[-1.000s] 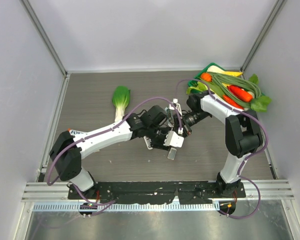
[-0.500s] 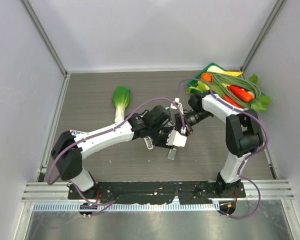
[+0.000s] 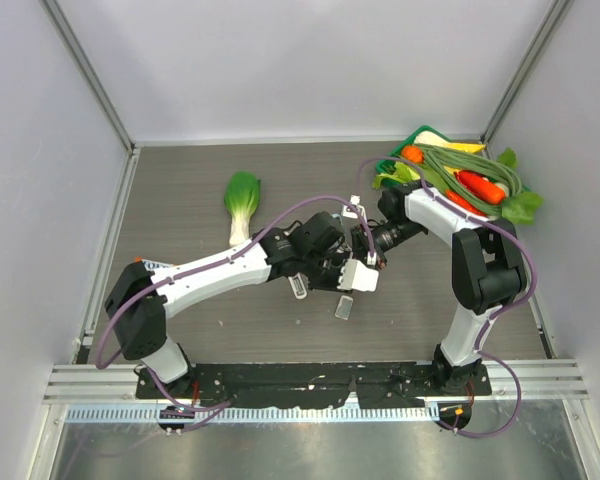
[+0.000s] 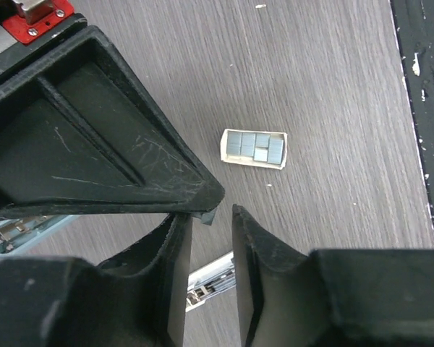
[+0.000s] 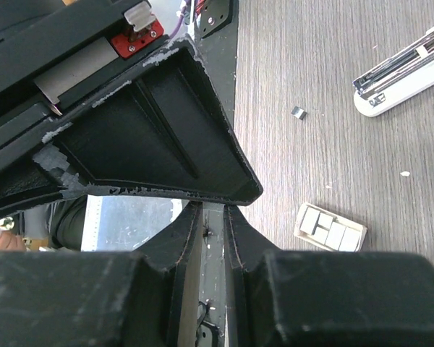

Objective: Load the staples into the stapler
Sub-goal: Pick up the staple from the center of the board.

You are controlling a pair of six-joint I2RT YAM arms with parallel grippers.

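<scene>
The left gripper [image 4: 212, 235] is partly open, with a narrow gap between its jaws and nothing held. It meets the right gripper [image 5: 211, 220], whose jaws are almost together; whether they pinch anything I cannot tell. The staples [image 4: 253, 148] lie boxed toward the table's [image 3: 180, 190] near edge. The stapler [image 5: 401, 69] lies nearby, not touching.

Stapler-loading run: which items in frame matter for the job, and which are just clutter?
Job:
- stapler, metal channel showing
- staples box, open, lying apart from the stapler

Clutter:
- bok choy, far left of the work area
- vegetable heap with carrots and greens, far right corner
</scene>
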